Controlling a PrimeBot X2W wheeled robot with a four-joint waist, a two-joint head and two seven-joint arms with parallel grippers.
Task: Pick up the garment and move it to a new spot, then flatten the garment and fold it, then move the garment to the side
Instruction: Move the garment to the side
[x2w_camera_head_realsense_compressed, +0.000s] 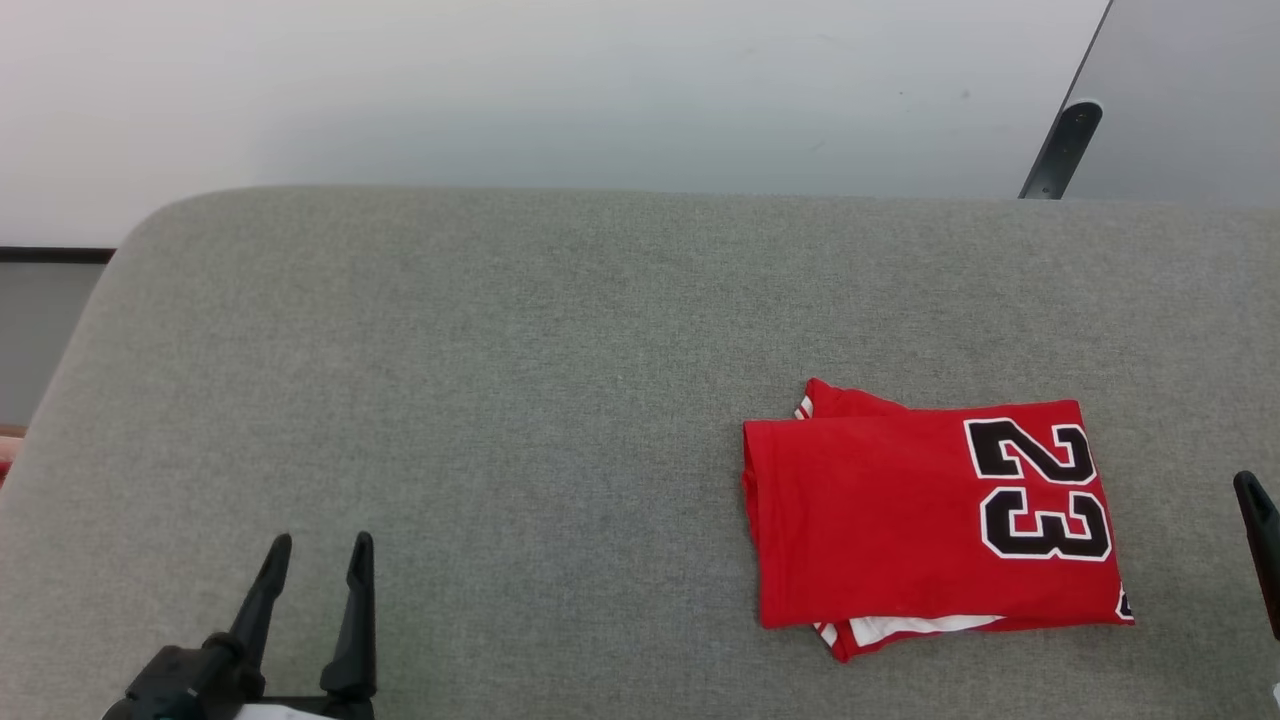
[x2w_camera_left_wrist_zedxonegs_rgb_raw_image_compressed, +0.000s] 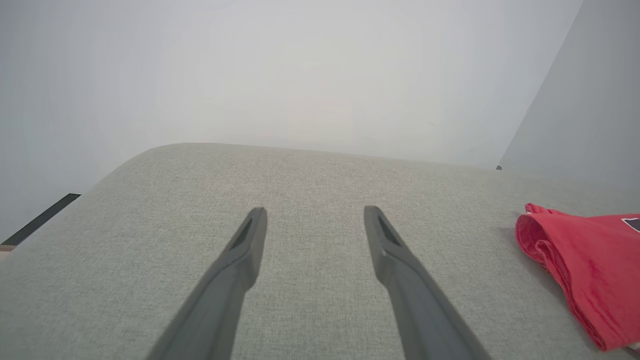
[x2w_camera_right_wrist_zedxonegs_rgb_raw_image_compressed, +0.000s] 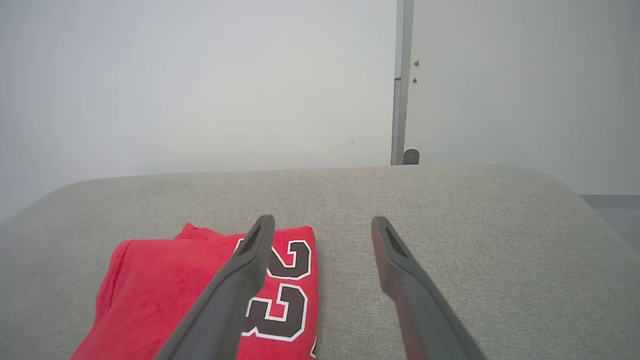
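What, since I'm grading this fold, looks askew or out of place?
The garment is folded unevenly: an under layer pokes past its far left corner, and a white-and-red edge sticks out below its near edge. It lies flat on the grey surface; nothing else stands out.

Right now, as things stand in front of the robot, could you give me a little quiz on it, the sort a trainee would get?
1. Multiple choice: how does the red jersey lie on the grey surface? A) spread out flat, sleeves wide; B) folded into a compact rectangle; C) hanging from a gripper.
2. True or false: the left gripper is clamped on the jersey.
3. Fill in: the jersey lies nearer the robot's ___ gripper.
Key: 1 B. 2 False: its fingers are apart, holding nothing, well clear of the jersey. 3 right: the right gripper, also open, is close by the numbered end.
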